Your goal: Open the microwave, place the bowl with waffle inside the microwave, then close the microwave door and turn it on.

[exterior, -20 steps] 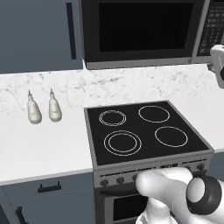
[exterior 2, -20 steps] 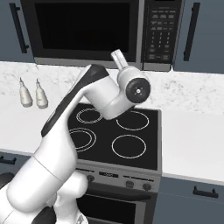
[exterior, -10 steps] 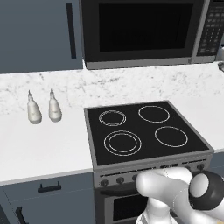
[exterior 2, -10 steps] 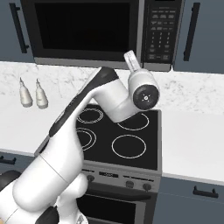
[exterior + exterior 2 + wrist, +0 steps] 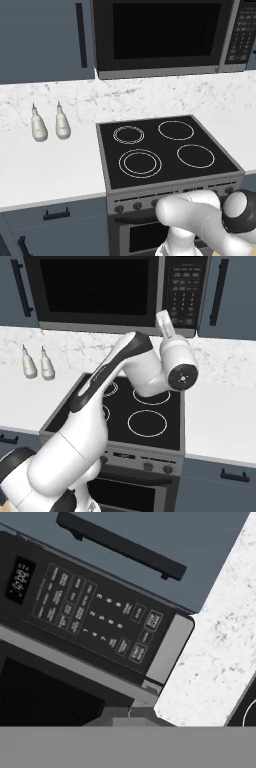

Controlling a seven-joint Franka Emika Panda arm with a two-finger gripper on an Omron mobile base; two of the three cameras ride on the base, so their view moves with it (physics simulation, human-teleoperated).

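Note:
The microwave (image 5: 165, 70) hangs above the stove with the microwave door (image 5: 160, 32) shut and its glass dark. Its button panel (image 5: 182, 291) sits at the right. My gripper (image 5: 163, 318) points up at the panel's lower edge, a little in front of it, shut with nothing in it. From the hand view, the button panel (image 5: 90, 612) is close and tilted, with the microwave door (image 5: 45, 697) dark at the lower left. The bowl and the waffle are out of view.
A black four-burner stove (image 5: 165, 150) stands below the microwave, set in a white marble counter (image 5: 50, 170). Two pale bottles (image 5: 49, 123) stand at the left. A blue-grey cabinet with a black handle (image 5: 120, 544) borders the microwave's right side.
My arm has swung up and to the right, bringing the hand from over the stove to just below the button panel. The microwave door has stayed shut.

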